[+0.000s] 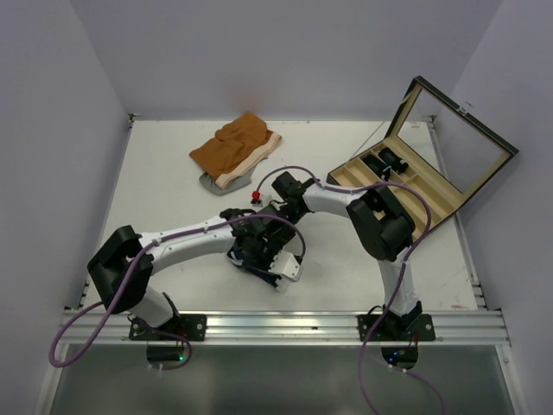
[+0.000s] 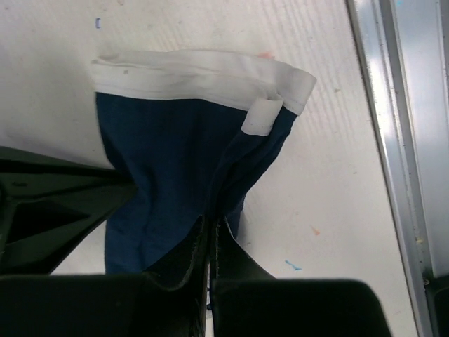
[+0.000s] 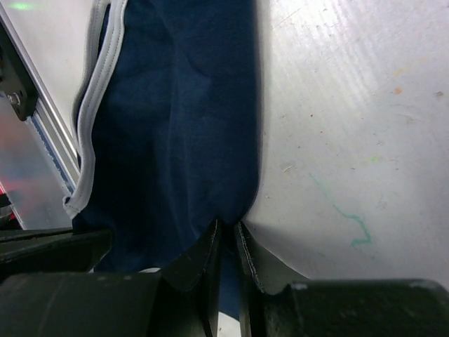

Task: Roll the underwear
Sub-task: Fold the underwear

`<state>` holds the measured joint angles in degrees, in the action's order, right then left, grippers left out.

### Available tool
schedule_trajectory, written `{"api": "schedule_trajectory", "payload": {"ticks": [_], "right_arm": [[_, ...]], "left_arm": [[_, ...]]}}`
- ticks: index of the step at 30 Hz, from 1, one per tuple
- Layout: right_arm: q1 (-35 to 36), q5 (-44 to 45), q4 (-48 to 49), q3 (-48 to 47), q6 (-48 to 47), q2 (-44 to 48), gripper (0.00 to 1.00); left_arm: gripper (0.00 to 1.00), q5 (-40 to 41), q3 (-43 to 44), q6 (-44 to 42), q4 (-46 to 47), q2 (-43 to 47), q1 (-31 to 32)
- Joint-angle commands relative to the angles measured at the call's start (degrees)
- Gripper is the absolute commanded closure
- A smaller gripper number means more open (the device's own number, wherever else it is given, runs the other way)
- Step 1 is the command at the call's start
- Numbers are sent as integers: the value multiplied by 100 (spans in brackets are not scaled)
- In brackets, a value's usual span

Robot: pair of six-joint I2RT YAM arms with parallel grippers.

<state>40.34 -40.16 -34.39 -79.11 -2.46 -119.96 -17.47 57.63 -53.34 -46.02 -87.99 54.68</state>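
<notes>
Seen from above, your two arms reach in over a white worktop [image 1: 155, 199] and meet a little left of its middle, close to the near edge. Their wrists cover most of what lies beneath them there.

The underwear [image 2: 175, 161], small navy-blue briefs, lies on the worktop at that spot, just inside the metal rail [image 2: 400, 140] that runs along the near edge. In the left wrist view its broad white waistband stretches across the far end of the cloth. One corner of the band is folded over, and the navy fabric gathers into folds as it comes toward the fingers.

Your left gripper [image 2: 212, 226] is clenched on the underwear, jaws pressed together with a ridge of navy cloth pinched between the tips.

Your right gripper [image 3: 227, 226] grasps the underwear too. Its jaws stand almost together with navy fabric caught between them, and a thin pale trim runs down the garment's left side in that view. Bare worktop shows to the right of the cloth.

Toward the far edge, left of centre, orange-brown shorts [image 1: 232, 147] lie crumpled on top of a grey garment [image 1: 210, 183]. At the right edge stands an open box [image 1: 406, 186] with compartments, its lid raised.
</notes>
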Motion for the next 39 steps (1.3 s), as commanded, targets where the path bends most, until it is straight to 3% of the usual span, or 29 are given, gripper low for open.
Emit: {"api": "schedule_trajectory", "payload": {"ticks": [1,16,32,37,39], "right_arm": [[62,158,90,177,-176,184,83],[71,35,161,221,-132,236,85],[71,-18,99,273,-193,236,84],[71,78,64,221,-264,236,82],[71,166,3,151,-290,245,76]], "left_arm": [[100,139,381,-203,-65,-70,-106],[100,394,601,-361,435,-412,-168],[100,675,65,-308,1403,-694,-212],[99,649,-111,-370,1578,-711,-185],[97,675,-138,-370,1631,-755,-177]]}}
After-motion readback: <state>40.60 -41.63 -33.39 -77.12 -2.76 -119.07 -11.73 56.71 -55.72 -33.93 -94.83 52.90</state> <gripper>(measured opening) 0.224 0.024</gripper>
